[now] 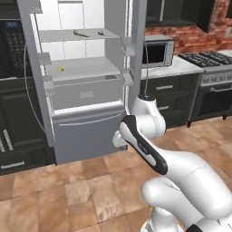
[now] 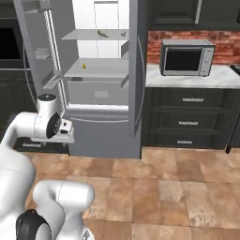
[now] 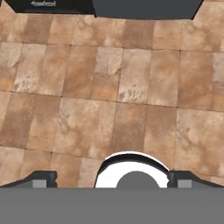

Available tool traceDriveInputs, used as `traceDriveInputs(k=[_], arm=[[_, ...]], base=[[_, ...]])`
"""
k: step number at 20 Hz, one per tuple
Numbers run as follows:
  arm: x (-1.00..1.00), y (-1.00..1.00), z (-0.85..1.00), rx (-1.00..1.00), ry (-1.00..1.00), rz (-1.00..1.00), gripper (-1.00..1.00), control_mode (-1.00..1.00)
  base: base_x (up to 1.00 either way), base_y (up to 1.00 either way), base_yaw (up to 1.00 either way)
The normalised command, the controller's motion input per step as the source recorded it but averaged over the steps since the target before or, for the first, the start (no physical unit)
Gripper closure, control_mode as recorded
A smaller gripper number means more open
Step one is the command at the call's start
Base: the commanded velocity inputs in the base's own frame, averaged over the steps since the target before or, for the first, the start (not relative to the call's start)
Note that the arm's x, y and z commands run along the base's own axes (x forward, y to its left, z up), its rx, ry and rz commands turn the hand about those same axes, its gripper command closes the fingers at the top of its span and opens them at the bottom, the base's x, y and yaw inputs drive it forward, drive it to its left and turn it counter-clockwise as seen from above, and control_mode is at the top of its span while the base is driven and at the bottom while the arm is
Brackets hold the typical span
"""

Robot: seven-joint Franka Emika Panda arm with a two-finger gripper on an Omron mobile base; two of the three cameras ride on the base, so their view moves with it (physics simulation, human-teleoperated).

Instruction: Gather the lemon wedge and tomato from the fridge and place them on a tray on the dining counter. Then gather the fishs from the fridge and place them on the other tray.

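The fridge [image 1: 86,81] is seen with both doors swung open, in front of the base, and its white shelves are shown. On the middle shelf a small yellow piece, the lemon wedge [image 1: 60,69], is seen near the left side. On the upper shelf a slim olive fish [image 1: 80,34] is laid, and a small grey thing beside it to the right is too small to be named, though it is perhaps the second fish. The gripper [image 3: 112,183] is pointed down at the brown tiled floor [image 3: 109,105]; its two dark fingertips [image 3: 41,179] are held wide apart and nothing is held between them. To the right of the fridge, a microwave [image 2: 186,57] is placed on a pale counter [image 2: 187,79] above dark drawers.
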Motion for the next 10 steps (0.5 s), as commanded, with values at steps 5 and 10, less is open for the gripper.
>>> traceDriveInputs(k=[5, 10], arm=[[0.00, 0.00, 0.00, 0.00, 0.00, 0.00, -1.00, 1.00], [0.00, 0.00, 0.00, 0.00, 0.00, 0.00, -1.00, 1.00]], base=[[0.86, 0.32, 0.00], [0.71, 0.35, 0.00]])
